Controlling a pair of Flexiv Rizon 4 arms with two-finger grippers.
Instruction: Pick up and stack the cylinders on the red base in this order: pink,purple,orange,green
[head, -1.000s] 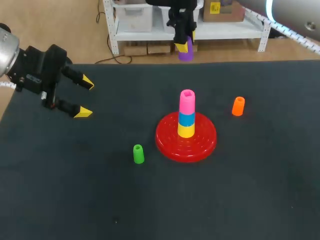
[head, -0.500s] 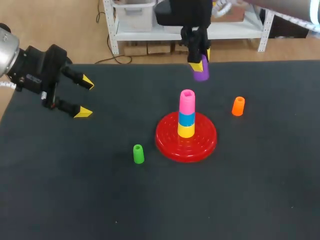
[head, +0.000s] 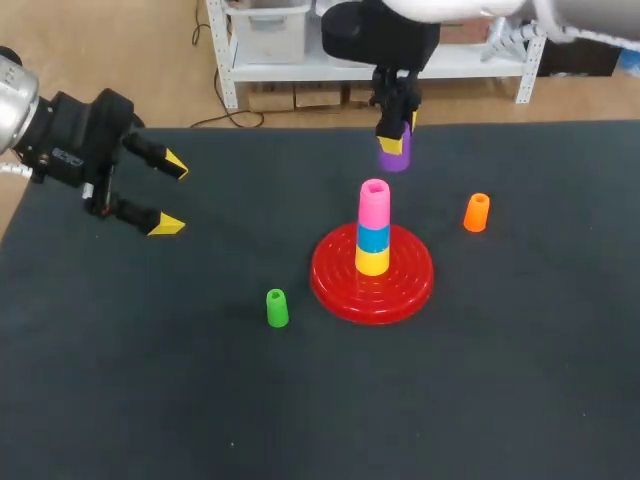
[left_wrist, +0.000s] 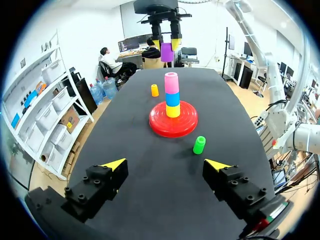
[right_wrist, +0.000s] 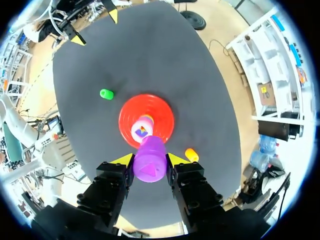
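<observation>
The red base (head: 330, 280) sits mid-table with a stack of yellow, blue and pink cylinders; the pink cylinder (head: 374, 204) is on top. My right gripper (head: 394, 140) hangs above and just behind the stack, shut on the purple cylinder (head: 394, 156). In the right wrist view the purple cylinder (right_wrist: 149, 161) fills the gap between the fingers, above the base (right_wrist: 162, 112). The orange cylinder (head: 477, 212) stands right of the base, the green cylinder (head: 277, 308) to its front left. My left gripper (head: 167, 194) is open at the far left, holding nothing; in its own view (left_wrist: 166, 165) nothing lies between its fingers.
The dark table (head: 120, 380) stretches wide around the base, with bare room in front and on both sides. Its far edge runs just behind my right gripper.
My right gripper has carried the purple cylinder from beyond the table's far edge in over the table and now hangs near the stack. The left arm has stayed still.
</observation>
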